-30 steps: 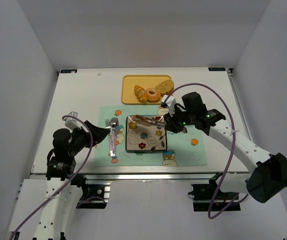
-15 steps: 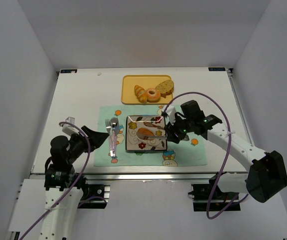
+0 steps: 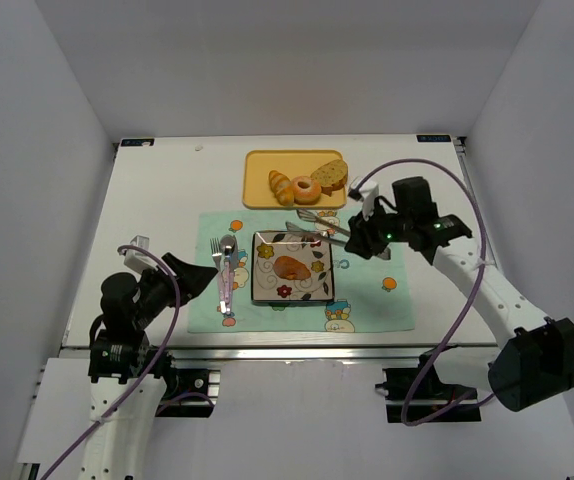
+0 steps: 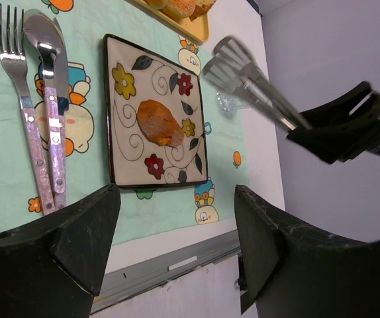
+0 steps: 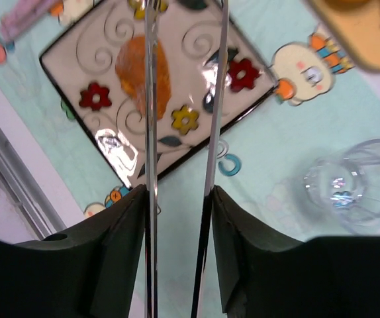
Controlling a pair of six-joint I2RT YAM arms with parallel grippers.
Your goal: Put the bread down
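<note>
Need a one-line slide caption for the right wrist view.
Empty tongs in the right gripper hang over the floral plate, bread lying on it, glass beside.

White arms (image 3: 482, 288), black joints (image 3: 535, 362), purple cables (image 3: 407, 163)

Left tool (image 3: 202, 272) agape; right tool (image 3: 359, 236) tight around tongs (image 3: 317, 224).

Orange-brown bread (image 3: 291, 267); floral plate (image 3: 309, 291); mint placemat (image 3: 367, 300).
</note>
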